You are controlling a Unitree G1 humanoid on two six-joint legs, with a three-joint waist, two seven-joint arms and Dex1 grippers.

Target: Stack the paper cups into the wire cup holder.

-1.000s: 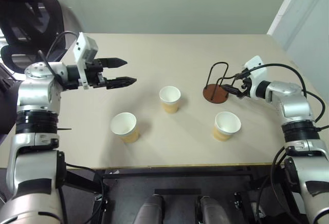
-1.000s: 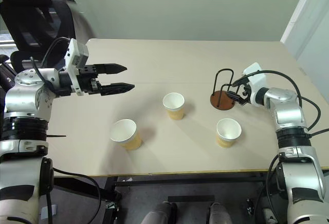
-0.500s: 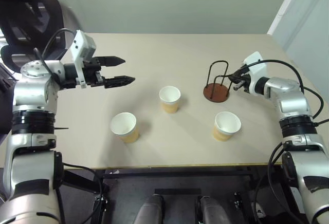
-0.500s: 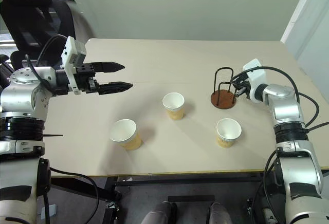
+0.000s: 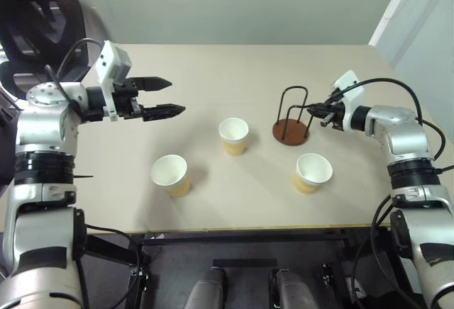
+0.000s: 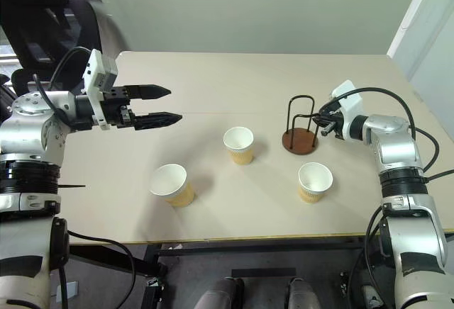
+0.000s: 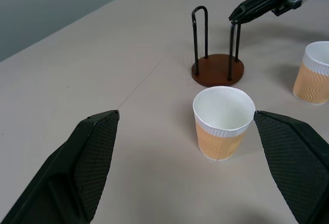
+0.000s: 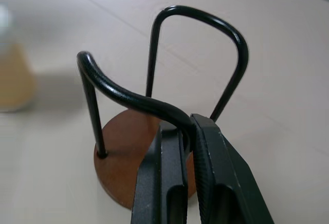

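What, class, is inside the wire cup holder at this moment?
No cup: the wire cup holder shows bare brown base between its loops. The right gripper is shut on one loop. All three paper cups stand outside.

Silver arms, black cables, textured pincers (image 7: 190, 167)

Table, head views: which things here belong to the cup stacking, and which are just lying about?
Job:
- three paper cups, upright, none stacked
- wire cup holder, one loop pinched by the right gripper
- left gripper, open, above the table

Lying about:
- black office chair beyond the table's left corner
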